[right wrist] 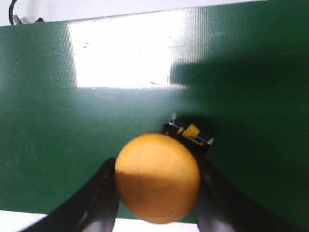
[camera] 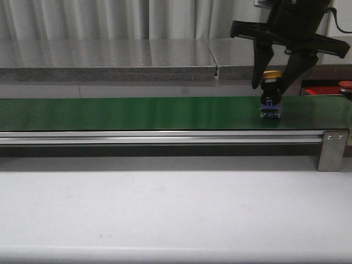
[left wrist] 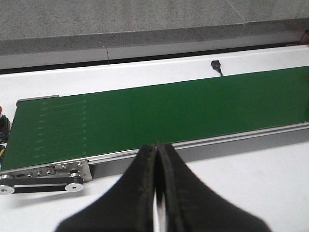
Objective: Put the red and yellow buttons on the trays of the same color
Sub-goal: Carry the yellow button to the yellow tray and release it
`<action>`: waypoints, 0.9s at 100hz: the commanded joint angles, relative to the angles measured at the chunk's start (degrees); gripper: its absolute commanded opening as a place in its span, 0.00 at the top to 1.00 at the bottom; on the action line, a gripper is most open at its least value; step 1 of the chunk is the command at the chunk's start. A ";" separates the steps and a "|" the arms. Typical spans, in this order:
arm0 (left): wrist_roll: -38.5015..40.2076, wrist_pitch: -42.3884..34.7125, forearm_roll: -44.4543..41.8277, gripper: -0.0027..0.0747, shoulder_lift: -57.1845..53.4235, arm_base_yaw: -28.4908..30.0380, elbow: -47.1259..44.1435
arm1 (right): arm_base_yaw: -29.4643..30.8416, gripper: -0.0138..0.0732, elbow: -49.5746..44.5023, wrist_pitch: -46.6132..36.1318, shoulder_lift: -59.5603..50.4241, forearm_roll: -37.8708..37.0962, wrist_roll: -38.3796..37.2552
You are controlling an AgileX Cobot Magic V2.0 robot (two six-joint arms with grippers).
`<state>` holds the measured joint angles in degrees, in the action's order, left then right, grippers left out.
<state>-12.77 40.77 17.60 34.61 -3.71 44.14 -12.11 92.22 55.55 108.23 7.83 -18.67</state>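
front view: the right gripper (camera: 270,83) hangs down from the upper right of the frame, over the green belt (camera: 137,113). its two black fingers (camera: 257,66) sit on each side of a yellow button (camera: 271,75). the button has a dome cap on top and a blue and black base under it. the base rests on the belt or just above it; i cannot tell which. at the right edge, behind the belt, a bit of the red tray (camera: 322,89) shows. a red button (camera: 346,86) peeks in at the far right edge, next to the tray. a silver rail (camera: 159,137) runs along the front of the belt, and the white table (camera: 165,209) fills the bottom of the frame.

in the right wrist view the yellow cap (right wrist: 157,178) is low in the middle of the frame, with a black finger tight on each side. the gripper holds it.

in the left wrist view the left gripper (left wrist: 157,188) is at the bottom middle. its fingers are pressed together with nothing in them. it is over the white table, near the belt's front edge.
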 commanded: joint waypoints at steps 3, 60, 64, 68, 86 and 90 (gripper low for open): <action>0.49 -4.35 1.04 0.99 0.08 -0.39 1.48 | 0.18 0.67 1.90 -0.07 -5.09 -3.13 0.40; 0.49 -4.35 1.04 0.99 0.08 -0.39 1.48 | 6.65 0.67 -0.79 8.59 -13.31 -9.40 7.50; 0.49 -4.35 1.04 0.99 0.08 -0.39 1.48 | 7.87 0.67 -2.04 8.39 -13.92 -9.40 8.03; 0.49 -4.35 1.04 0.99 0.08 -0.39 1.48 | 9.13 0.67 -3.34 8.27 -14.62 -9.09 8.73; 0.49 -4.35 1.04 0.99 0.08 -0.39 1.48 | 15.13 0.67 -8.67 7.26 -17.07 -5.73 13.65; 0.49 -4.35 1.04 0.99 0.08 -0.39 1.48 | 16.81 0.67 -9.77 7.08 -17.38 -4.30 14.85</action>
<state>-12.77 40.77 17.60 34.61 -3.71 44.14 1.77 82.97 64.65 94.49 1.30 -6.96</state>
